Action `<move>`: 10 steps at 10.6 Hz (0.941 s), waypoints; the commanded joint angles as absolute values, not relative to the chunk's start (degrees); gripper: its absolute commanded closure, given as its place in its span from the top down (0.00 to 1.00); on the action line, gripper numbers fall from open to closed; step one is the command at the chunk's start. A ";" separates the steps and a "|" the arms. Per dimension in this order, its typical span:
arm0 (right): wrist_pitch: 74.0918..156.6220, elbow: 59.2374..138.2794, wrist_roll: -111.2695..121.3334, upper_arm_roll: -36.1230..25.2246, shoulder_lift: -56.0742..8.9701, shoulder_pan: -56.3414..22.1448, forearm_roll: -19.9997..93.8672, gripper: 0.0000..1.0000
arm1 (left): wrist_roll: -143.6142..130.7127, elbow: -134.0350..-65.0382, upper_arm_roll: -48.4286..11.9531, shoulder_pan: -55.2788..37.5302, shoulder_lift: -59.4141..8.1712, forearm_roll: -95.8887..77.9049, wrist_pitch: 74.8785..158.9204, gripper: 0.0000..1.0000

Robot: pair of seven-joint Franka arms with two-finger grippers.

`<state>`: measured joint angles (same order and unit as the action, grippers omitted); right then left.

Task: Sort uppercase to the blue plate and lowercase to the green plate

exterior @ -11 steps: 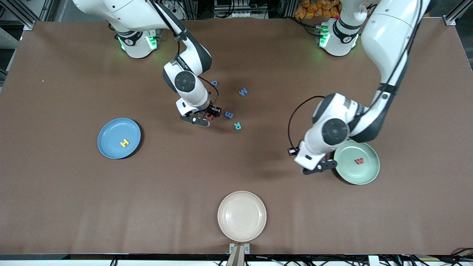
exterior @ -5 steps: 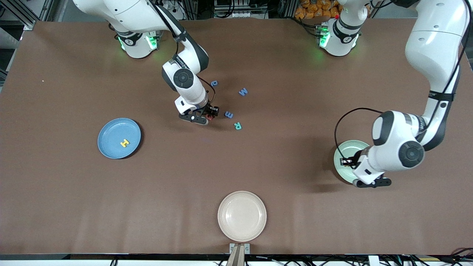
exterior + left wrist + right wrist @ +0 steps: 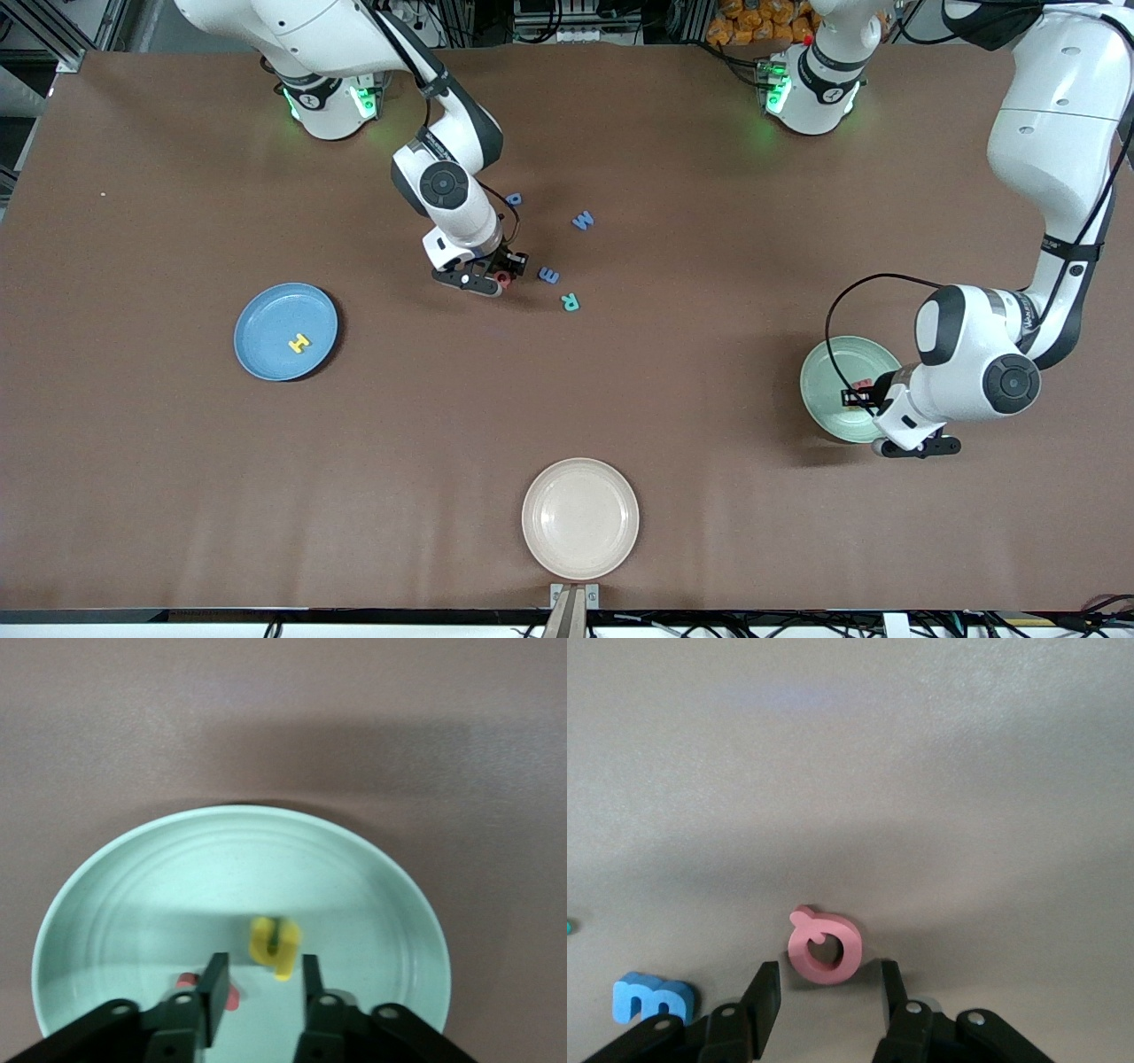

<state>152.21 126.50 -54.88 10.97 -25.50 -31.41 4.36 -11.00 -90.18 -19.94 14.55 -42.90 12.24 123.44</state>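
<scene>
My right gripper (image 3: 499, 282) is low over the table, open, its jaws on either side of the red Q (image 3: 824, 948), which lies flat and is not gripped. My left gripper (image 3: 873, 409) is open over the green plate (image 3: 828, 390). In the left wrist view the yellow h (image 3: 275, 946) is in the plate (image 3: 133, 895) just past the fingertips. The red w (image 3: 232, 997) is half hidden by a finger. The yellow H (image 3: 299, 342) lies in the blue plate (image 3: 266, 354). The blue E shape (image 3: 548, 276), teal R (image 3: 570, 302), blue M/W (image 3: 582, 220) and small rounded blue letter (image 3: 513, 199) lie on the table.
A cream plate (image 3: 580, 518) sits at the table edge nearest the front camera. The blue E shape (image 3: 654, 999) lies close beside my right gripper (image 3: 831, 988). The loose letters cluster mid-table, nearer the bases than the plates.
My left arm has swung from the green plate's inner edge to over the plate, toward its own end of the table. My right gripper has only shifted slightly around the red Q.
</scene>
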 commanded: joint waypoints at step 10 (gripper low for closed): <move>154.78 126.56 -57.74 11.60 -26.81 -31.82 2.46 0.40 | -28.59 -89.65 -20.57 -2.52 -32.17 12.83 113.29 1.00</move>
